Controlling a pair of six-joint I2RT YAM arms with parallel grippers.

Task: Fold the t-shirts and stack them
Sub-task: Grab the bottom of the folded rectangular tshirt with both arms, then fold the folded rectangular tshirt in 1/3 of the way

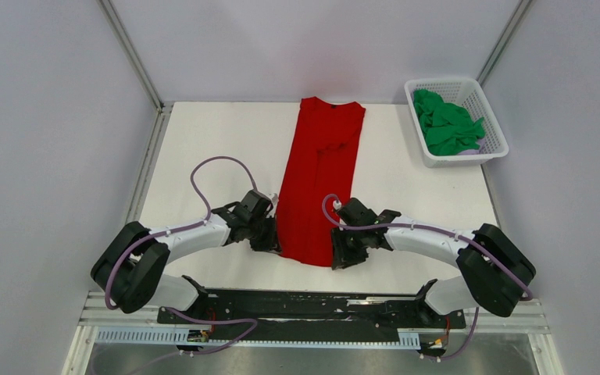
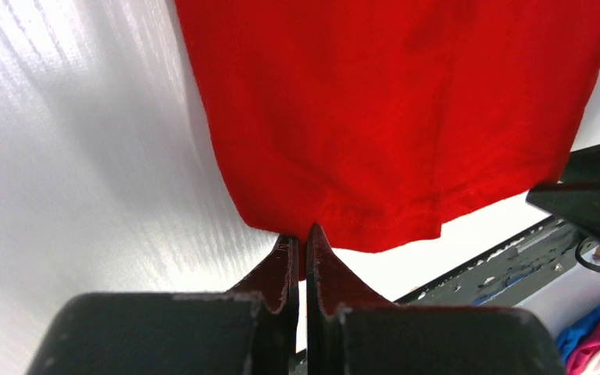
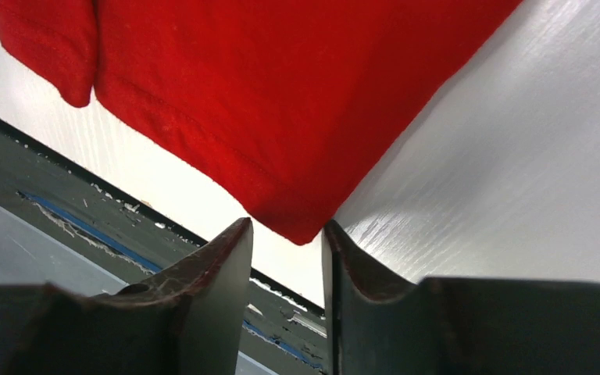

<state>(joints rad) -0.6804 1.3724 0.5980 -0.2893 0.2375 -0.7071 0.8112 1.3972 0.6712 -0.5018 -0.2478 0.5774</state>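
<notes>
The red t-shirt [image 1: 318, 176] lies on the white table as a long narrow strip, sides folded in, collar at the far end. My left gripper [image 1: 269, 241] is at the strip's near left corner, shut on the hem of the red t-shirt [image 2: 375, 117]; red cloth shows between the left gripper's [image 2: 302, 242] jaws. My right gripper [image 1: 337, 256] is at the near right corner, open, with the corner of the red cloth [image 3: 281, 101] just beyond the right gripper's [image 3: 287, 234] tips. The green t-shirt [image 1: 447, 123] lies crumpled in the basket.
A white plastic lattice basket [image 1: 487, 113] stands at the far right of the table. The table's near edge and a dark metal rail [image 1: 312, 301] run just behind both grippers. Grey walls enclose the table on three sides.
</notes>
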